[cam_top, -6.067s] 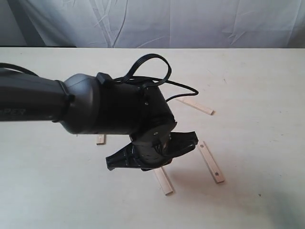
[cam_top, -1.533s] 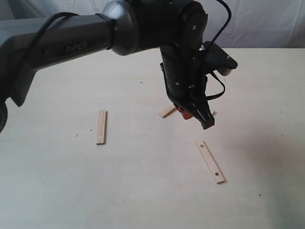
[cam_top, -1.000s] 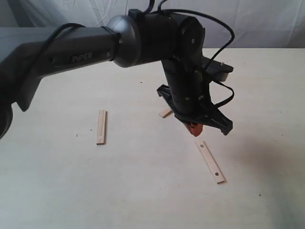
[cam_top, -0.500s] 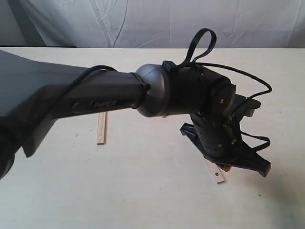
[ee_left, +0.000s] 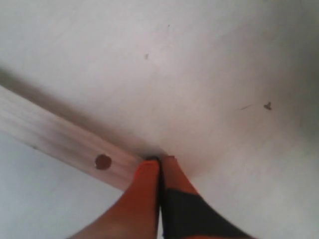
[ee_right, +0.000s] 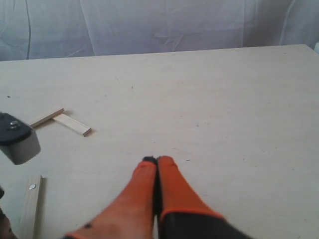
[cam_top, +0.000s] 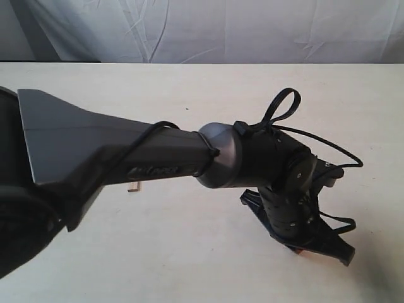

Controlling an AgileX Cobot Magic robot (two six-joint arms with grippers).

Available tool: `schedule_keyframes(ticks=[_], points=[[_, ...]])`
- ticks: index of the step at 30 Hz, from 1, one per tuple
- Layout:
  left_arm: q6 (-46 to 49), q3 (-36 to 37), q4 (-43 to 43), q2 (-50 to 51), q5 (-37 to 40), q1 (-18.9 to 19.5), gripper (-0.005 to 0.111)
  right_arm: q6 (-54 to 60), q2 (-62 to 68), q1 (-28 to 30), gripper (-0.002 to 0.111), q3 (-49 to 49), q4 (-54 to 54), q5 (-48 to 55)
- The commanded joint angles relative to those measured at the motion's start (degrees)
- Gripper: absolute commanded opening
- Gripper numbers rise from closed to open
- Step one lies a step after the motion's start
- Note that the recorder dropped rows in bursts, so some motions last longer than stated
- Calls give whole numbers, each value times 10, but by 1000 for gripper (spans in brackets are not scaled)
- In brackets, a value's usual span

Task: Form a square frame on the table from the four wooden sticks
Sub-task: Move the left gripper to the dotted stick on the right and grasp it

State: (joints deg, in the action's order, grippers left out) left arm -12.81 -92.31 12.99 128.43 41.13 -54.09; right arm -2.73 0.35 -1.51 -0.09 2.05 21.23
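Down near five o'clock on the table point(cam_top: 158, 252), my left hand point(ee_left: 160, 160) has its orange fingers pressed together, gripping nothing, tips just at the edge of a holed wooden stick point(ee_left: 65, 144). My right hand point(ee_right: 155, 160) is likewise closed and empty above the table, well apart from two other sticks point(ee_right: 73, 124) that meet in a corner.

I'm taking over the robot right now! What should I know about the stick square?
Left gripper: shut, empty, tips at the end of the holed stick.
Right gripper: shut, empty, above the table.
Two sticks seem to meet in a corner; the fourth stick lies apart, mostly hidden under the left arm.
Done: one corner, at most. Left: bring in the other two sticks and close the square.
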Motion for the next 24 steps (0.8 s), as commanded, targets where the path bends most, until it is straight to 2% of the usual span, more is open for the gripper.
schedule_keyframes(ticks=[1, 10, 16, 20, 24], points=[[-3, 2, -37, -1, 30, -2, 0, 1, -3, 3, 0, 1, -1, -8], [-81, 2, -182, -12, 87, -2, 0, 1, -3, 3, 0, 1, -1, -8], [-81, 2, -184, -41, 81, -2, 0, 1, -3, 3, 0, 1, -1, -8], [-82, 2, -192, -74, 49, 2, 0, 1, -3, 3, 0, 1, -1, -8], [-149, 2, -213, -87, 17, 21, 0, 1, -3, 3, 0, 1, -1, -8]])
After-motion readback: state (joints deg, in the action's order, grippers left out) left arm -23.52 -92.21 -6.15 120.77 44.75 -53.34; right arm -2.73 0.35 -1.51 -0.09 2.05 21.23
